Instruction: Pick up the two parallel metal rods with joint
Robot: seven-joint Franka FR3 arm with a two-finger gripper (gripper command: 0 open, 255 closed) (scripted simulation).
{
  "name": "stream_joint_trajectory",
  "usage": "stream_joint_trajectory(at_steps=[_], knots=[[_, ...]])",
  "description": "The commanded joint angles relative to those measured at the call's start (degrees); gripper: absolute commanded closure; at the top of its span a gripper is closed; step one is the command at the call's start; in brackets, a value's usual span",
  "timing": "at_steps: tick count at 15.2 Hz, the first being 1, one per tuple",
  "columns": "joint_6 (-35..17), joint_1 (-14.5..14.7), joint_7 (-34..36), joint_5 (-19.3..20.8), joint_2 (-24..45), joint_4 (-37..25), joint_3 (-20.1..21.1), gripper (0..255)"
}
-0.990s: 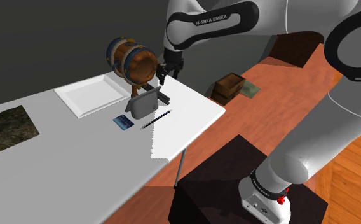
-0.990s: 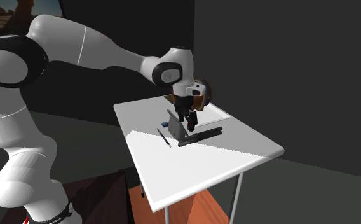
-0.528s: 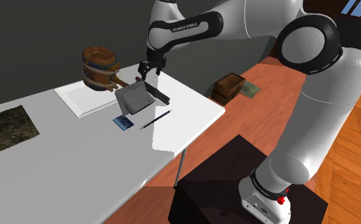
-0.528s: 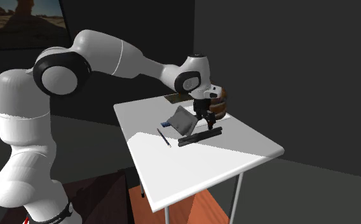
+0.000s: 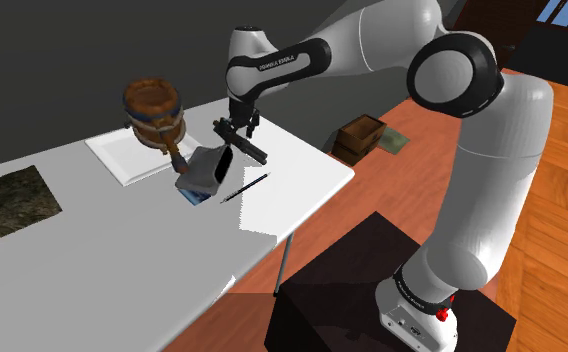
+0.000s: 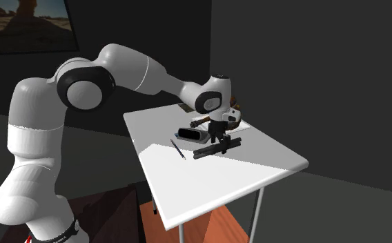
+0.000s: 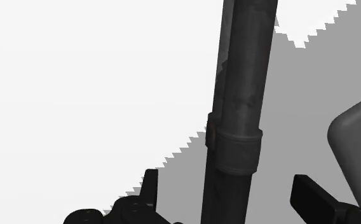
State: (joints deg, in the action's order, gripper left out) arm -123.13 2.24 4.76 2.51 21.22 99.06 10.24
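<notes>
The claw [image 7: 229, 181] is wide open, astride the rods [image 7: 239, 95], which lie on the tabletop [image 7: 77, 76]. It should descend straight, keep them centred, then close slowly so they cannot roll.

In the wrist view you could not see either end of the dark rods [image 7: 236, 121]. Both ran past the picture's edges, leaving you the stretch around their collar, and the second rod sat mostly behind the first. The grey object [image 7: 357, 143] beside them was cut by the edge, so you could not tell its shape. In the second exterior view the arm's wrist covered most of the barrel [image 6: 237, 116], and the gripper [image 6: 219, 137] hid the middle of the rods. In the shoulder view the blue card [image 5: 192, 194] lay largely under the grey object, its print too small for you to read, and the dark mat [image 5: 2, 203] ran off the edge.
</notes>
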Motion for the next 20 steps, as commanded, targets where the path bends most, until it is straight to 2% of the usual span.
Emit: stream_joint_trajectory(at_steps=[1,3,4,13,20], knots=[[-1.5,0.1,0.1,0.2,1.0,0.6,-0.1,0],[-1.5,0.1,0.1,0.2,1.0,0.6,-0.1,0],[-1.7,0.1,0.2,0.2,0.8,0.9,-0.1,255],[-1.5,0.1,0.1,0.2,1.0,0.6,-0.1,255],[3.1,0.0,-0.1,-0.2,-1.1,-2.0,0.1,255]])
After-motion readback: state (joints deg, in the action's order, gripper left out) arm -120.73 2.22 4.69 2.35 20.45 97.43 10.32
